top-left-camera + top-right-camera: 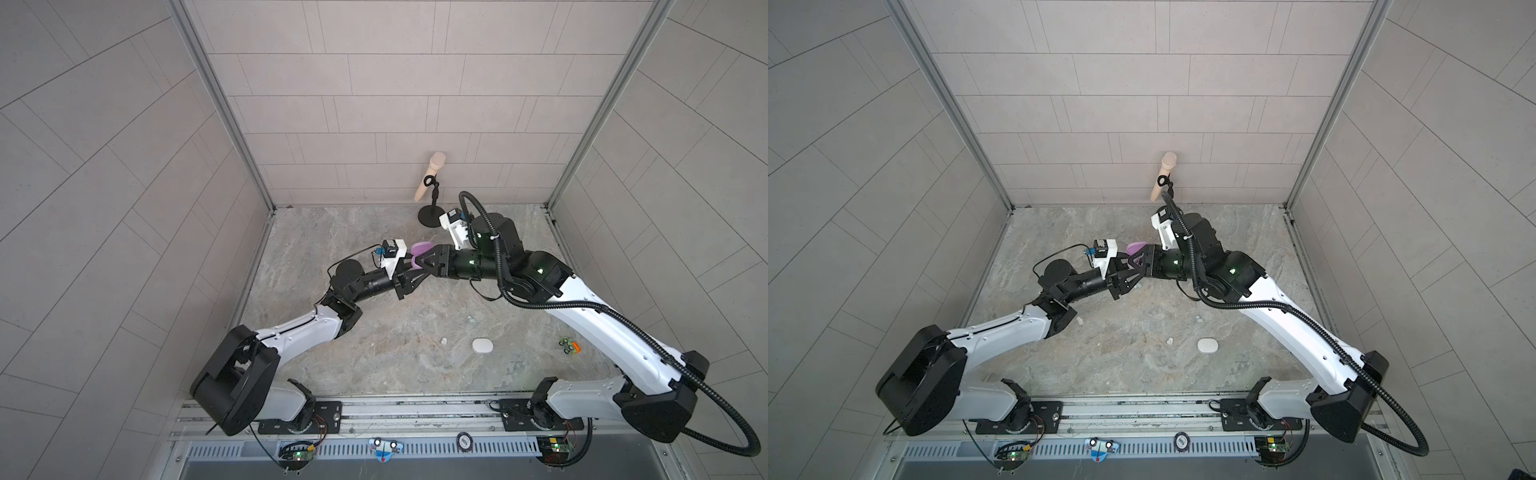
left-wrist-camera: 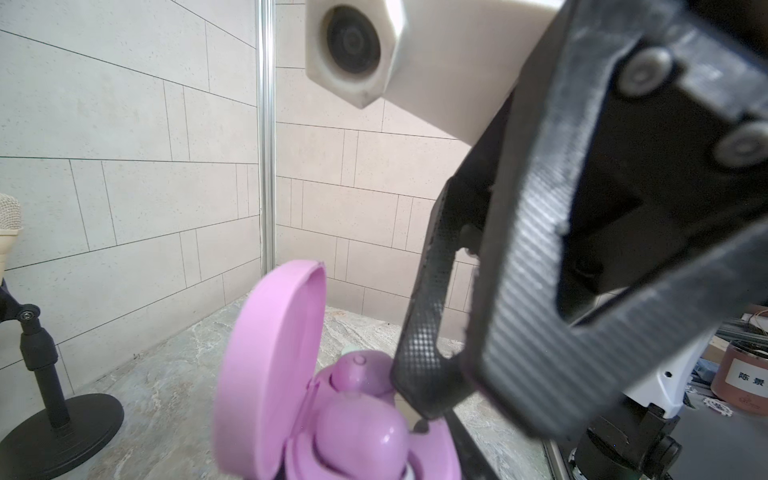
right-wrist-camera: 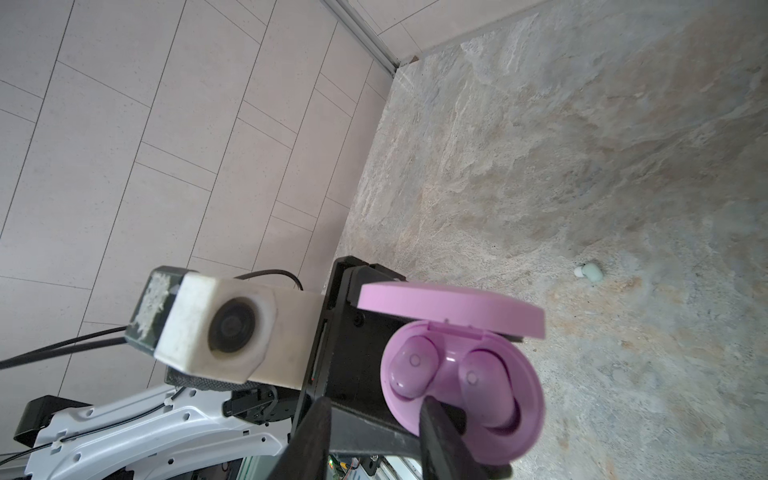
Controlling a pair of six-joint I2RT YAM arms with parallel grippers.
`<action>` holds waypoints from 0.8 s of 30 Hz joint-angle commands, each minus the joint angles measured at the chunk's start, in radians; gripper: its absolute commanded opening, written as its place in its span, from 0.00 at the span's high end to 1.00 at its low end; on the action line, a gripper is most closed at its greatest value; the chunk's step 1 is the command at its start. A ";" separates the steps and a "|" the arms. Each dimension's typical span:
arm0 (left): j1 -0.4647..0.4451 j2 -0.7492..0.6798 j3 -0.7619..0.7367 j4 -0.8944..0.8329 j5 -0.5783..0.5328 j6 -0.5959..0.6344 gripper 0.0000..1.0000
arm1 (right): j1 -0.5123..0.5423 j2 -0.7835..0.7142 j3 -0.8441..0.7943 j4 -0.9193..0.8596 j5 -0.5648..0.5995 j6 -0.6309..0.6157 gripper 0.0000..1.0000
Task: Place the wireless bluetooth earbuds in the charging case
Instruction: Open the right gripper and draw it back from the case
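The lilac charging case [image 3: 461, 395] hangs above the table with its lid [image 2: 270, 365] hinged open, and my left gripper [image 1: 409, 271] is shut on its base. Two lilac earbuds [image 3: 411, 370] [image 3: 486, 386] sit in its wells, also seen in the left wrist view [image 2: 357, 432]. My right gripper [image 3: 374, 411] meets it from the other side, open, with one finger [image 2: 424, 361] resting on the case's front rim between the buds. In both top views the case [image 1: 423, 248] [image 1: 1137, 248] shows between the two grippers. Mint earbuds [image 1: 470, 319] and a white earbud [image 1: 444, 341] lie loose on the table.
A closed white case [image 1: 482, 345] lies at the front right of the table, with a green-and-orange toy [image 1: 569, 345] further right. A microphone on a black stand [image 1: 432, 178] is at the back wall. Another small white bud [image 1: 1079, 320] lies near the left arm.
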 commanded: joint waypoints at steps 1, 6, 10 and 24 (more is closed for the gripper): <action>-0.006 -0.010 0.000 0.040 0.016 0.002 0.78 | 0.007 0.013 0.032 -0.010 0.012 -0.015 0.62; -0.010 -0.006 0.001 0.035 0.021 0.004 0.78 | 0.007 0.020 0.040 -0.011 0.022 -0.025 0.63; -0.012 -0.004 -0.002 0.031 0.021 0.005 0.78 | 0.007 0.029 0.050 -0.019 0.024 -0.029 0.67; -0.010 -0.015 -0.007 0.024 0.007 0.022 0.78 | 0.010 -0.003 0.046 -0.119 0.075 -0.037 0.73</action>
